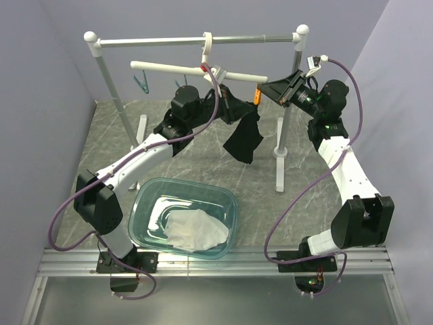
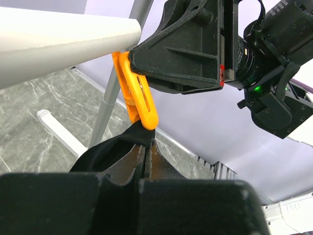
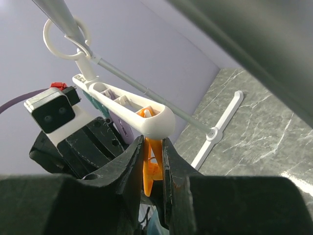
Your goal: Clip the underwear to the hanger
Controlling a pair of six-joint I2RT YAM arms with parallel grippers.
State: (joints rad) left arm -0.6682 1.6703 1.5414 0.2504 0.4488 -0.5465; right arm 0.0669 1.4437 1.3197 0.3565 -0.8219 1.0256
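The white hanger [image 1: 176, 69] hangs by its hook from the rack's top bar. Its orange peg [image 1: 258, 97] hangs at the right end. My right gripper [image 1: 264, 91] is shut on the orange peg [image 3: 152, 166], just under the hanger's end [image 3: 156, 122]. My left gripper [image 1: 234, 108] is shut on the top edge of the black underwear [image 1: 244, 139], which hangs below it. In the left wrist view, the left gripper [image 2: 146, 145] holds the underwear [image 2: 117, 144] up against the lower tip of the orange peg [image 2: 140, 98]. I cannot tell whether the peg grips the fabric.
The tall rack [image 1: 108, 74] with ball-capped posts stands at the back, its feet [image 1: 279, 154] on the table. A teal peg [image 1: 143, 83] hangs at the hanger's left. A purple peg [image 3: 121, 126] shows behind the orange one. A clear teal tub [image 1: 145, 196] with a white cloth [image 1: 196, 231] sits in front.
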